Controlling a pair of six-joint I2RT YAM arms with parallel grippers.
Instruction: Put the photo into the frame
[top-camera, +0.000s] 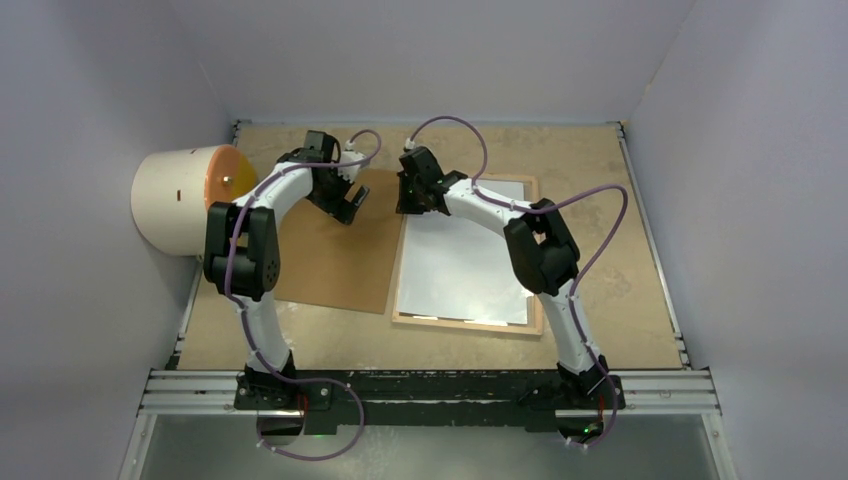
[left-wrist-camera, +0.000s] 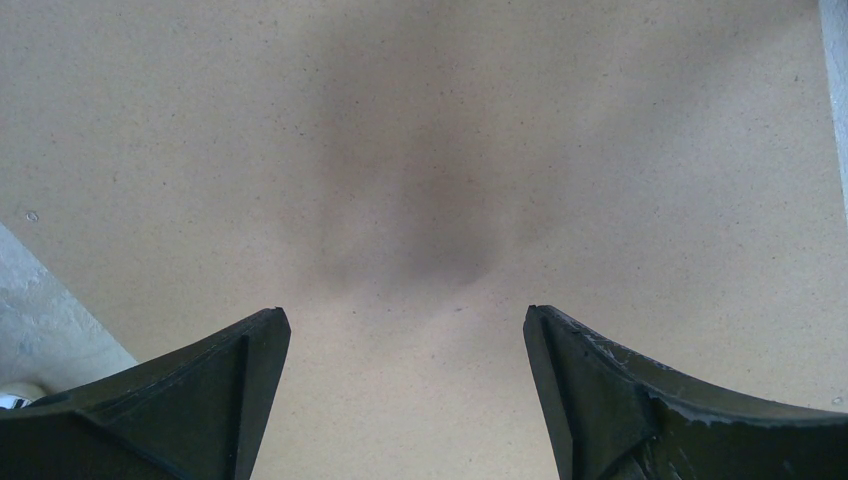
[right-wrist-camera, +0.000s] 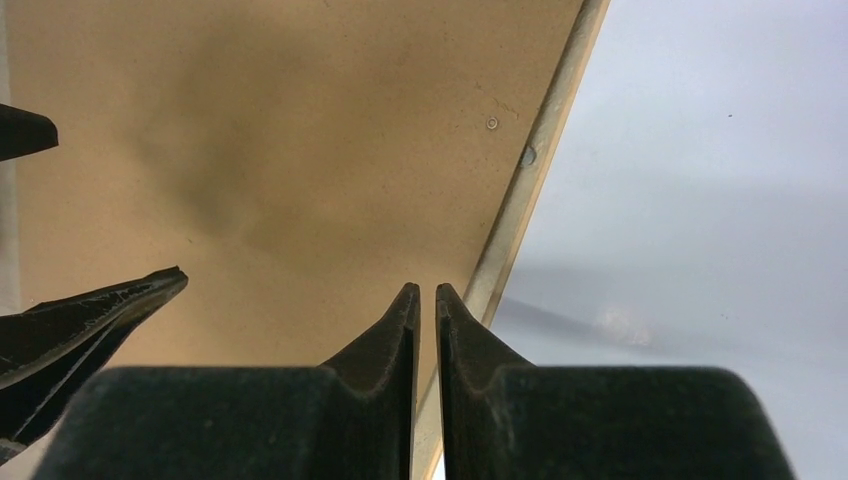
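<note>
Desk (top-camera: 610, 260): tan surface that carries all the items; both arms reach out over it from the near edge.
Frame (top-camera: 462, 323): lies flat with its wood-brown rim showing. It extends from the right end effector back toward the arm bases.
Photo (top-camera: 460, 265): lies white side up inside the frame's rim, to the right of and nearer than the right end effector.
Backing board (top-camera: 335, 265): brown and flat, directly beneath the left end effector, with its right edge just beside the frame.
Left end effector (left-wrist-camera: 405, 312): fingers spread wide with nothing between them, above the backing board.
Right end effector (right-wrist-camera: 427, 288): above the frame's far left corner. Its fingers (right-wrist-camera: 385, 340) are drawn almost together, leaving only a thin slit with nothing visible in it.
Cylinder (top-camera: 175, 200): cream with an orange face, lying on its side, left of the left end effector.
</note>
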